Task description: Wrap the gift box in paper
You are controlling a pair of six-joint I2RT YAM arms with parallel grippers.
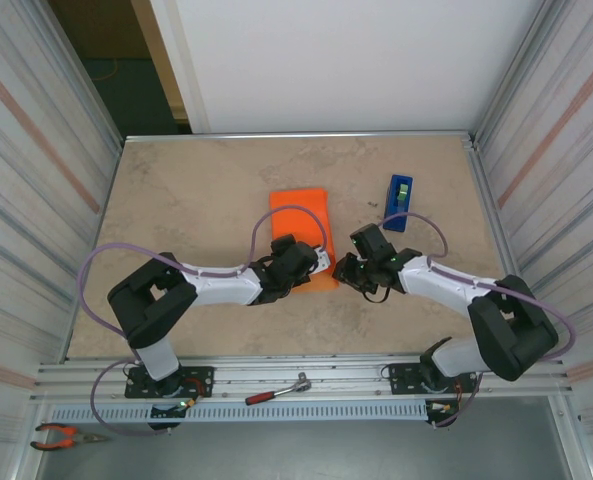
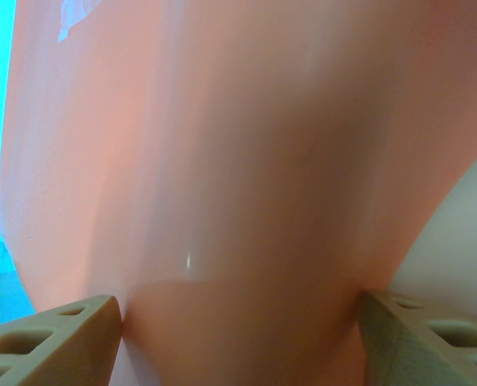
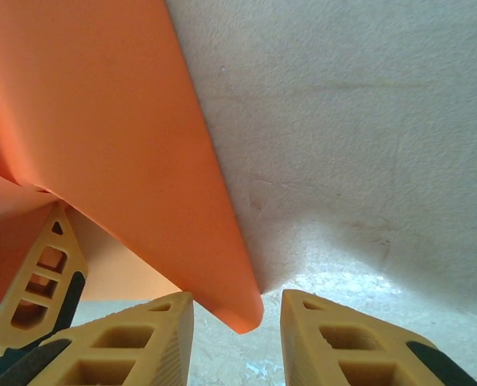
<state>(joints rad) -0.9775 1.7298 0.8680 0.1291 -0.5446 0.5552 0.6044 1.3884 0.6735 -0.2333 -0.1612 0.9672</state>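
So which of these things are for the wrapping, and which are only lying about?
For the job:
- paper, already folded up
- tape dispenser, probably for sealing

Lying about:
- red-handled tool
- pliers

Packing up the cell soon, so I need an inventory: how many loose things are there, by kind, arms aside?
Orange paper: 1
Blue tape dispenser: 1
Hand tools: 2, a ratchet and pliers
Total: 4
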